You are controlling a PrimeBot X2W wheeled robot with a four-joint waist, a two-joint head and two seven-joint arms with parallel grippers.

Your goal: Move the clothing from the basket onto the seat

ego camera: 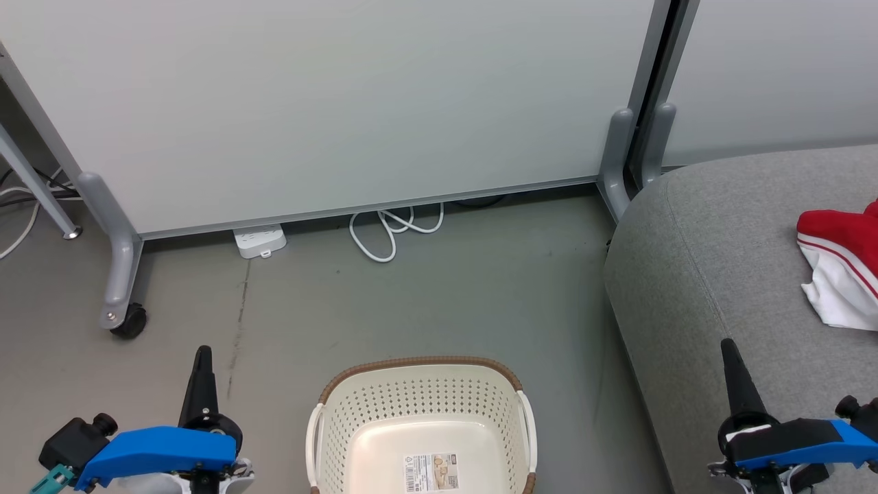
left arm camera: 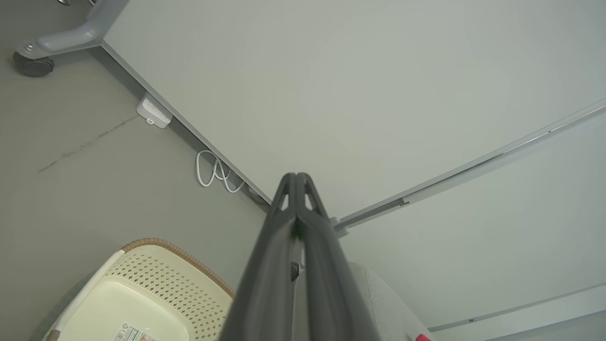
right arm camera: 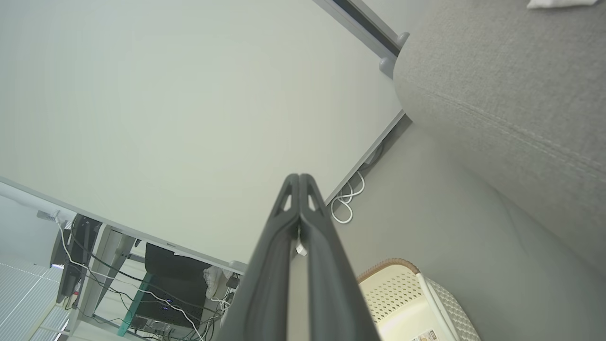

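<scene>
Closed, empty: left pincer (ego camera: pixel 203 352), right pincer (ego camera: pixel 726 345); open floor (ego camera: pixel 446 295) between basket (ego camera: pixel 418 361) and seat (ego camera: pixel 720 240); clothing (ego camera: pixel 840 240) on seat

No wording can be read anywhere. A white rectangular paper sticker (ego camera: pixel 430 472) is seen on the inner floor of the cream-white perforated plastic laundry basket (ego camera: pixel 418 394) with a brown woven-look rim. A barcode, a small triangular mark and a pale printed picture are made out on it, but its lettering and digits are too small to be read.
</scene>
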